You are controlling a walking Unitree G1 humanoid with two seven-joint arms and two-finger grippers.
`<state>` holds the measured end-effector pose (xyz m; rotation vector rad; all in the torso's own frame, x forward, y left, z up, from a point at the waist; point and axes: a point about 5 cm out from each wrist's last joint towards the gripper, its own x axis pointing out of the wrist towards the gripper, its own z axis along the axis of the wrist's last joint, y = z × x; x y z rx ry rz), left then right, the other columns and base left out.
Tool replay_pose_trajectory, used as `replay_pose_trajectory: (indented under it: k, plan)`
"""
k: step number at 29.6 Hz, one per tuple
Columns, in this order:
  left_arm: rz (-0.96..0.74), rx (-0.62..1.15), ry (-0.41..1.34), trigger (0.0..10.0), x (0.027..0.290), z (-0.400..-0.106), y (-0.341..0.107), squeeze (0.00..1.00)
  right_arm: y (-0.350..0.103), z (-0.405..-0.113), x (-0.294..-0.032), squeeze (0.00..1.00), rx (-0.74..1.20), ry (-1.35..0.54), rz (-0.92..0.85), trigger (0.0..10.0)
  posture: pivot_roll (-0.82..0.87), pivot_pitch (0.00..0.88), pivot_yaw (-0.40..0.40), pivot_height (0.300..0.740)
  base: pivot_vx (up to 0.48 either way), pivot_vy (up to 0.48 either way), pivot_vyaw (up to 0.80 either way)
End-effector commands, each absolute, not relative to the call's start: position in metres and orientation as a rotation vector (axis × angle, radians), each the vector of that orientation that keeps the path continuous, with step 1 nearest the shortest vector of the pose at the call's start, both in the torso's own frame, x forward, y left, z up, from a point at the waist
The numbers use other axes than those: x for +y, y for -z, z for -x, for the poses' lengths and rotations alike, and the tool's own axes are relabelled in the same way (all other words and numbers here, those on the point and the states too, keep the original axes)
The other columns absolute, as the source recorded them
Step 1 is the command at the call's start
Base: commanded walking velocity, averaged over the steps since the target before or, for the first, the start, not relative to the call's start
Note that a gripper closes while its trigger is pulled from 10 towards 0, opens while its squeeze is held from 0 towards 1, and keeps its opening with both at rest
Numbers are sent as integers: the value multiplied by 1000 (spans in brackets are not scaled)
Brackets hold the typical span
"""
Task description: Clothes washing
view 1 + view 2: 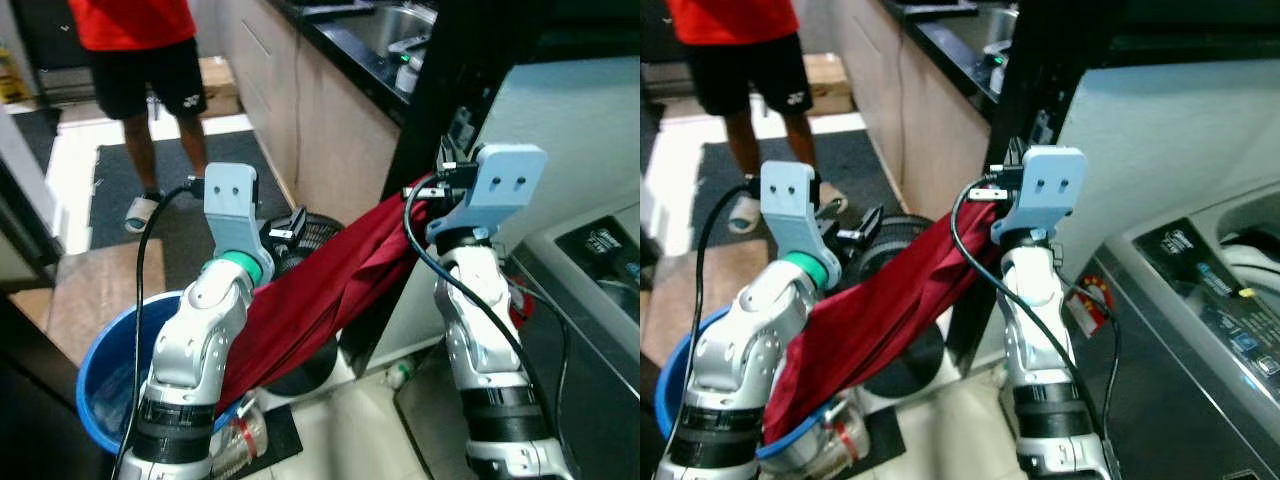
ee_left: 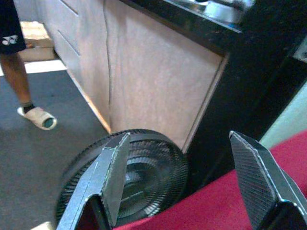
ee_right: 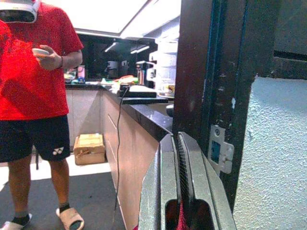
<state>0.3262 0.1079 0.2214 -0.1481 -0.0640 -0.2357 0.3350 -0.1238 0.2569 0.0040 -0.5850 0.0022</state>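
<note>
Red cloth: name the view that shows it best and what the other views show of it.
The left eye view shows it best: the red cloth runs whole from the blue tub up to the right claw. The right eye view shows the same drape. The left wrist view catches one corner, the right wrist view a sliver between the shut fingers.

light: bright indoors | glare: white floor (image 1: 75, 150) far back | blur: soft edges | shadows: dark doorframe (image 3: 201, 72)

A cloth (image 1: 330, 290) stretches from the basin (image 1: 100, 370) at lower left up to the right tool (image 1: 445, 180) at centre right, passing before a floor fan (image 1: 310, 235); a person (image 1: 140, 60) stands at upper left, a washing machine (image 1: 1200, 280) at right.
</note>
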Motion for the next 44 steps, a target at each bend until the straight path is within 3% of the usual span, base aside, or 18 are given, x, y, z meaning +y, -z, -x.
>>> replay_pose_trajectory:
  k: [1, 44]
  plan:
    - [148, -55, 245, 10000, 104, -327, -219, 0, -257, -334, -134, 0, -596, 30, -1, 10000, 101, 0, 37, 740, 0, 0, -800]
    - [149, -48, 255, 10000, 102, -328, -216, 0, -250, -335, -134, 0, -579, 41, 2, 10000, 100, 0, 45, 740, 0, 0, -800]
